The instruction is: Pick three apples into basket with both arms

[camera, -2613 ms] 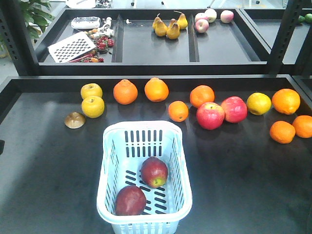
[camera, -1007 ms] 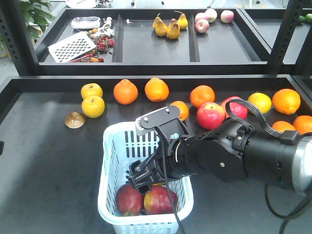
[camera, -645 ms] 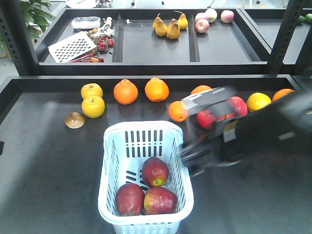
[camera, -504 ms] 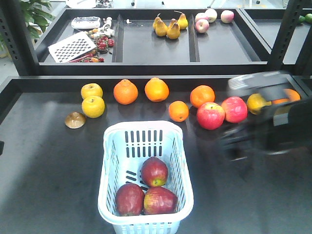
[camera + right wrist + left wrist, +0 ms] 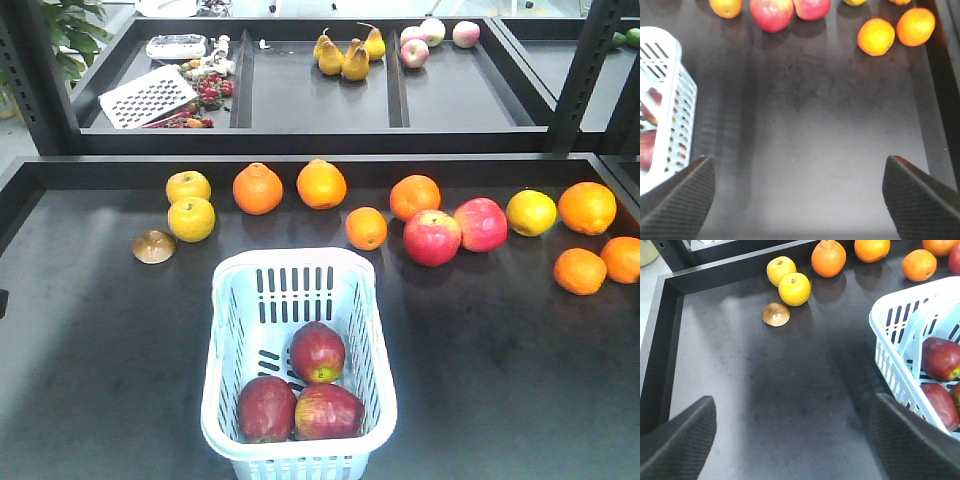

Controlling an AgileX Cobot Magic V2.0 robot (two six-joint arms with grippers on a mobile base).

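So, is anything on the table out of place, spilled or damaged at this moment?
Nothing stands out. Three dark apples lie inside the upright basket. The other fruit sits in loose rows on the table. One small brown piece lies near the yellow fruit; I cannot tell what it is.

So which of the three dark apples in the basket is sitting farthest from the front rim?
The apple with the yellow-green patch, alone mid-basket. The other two lie side by side against the near end.
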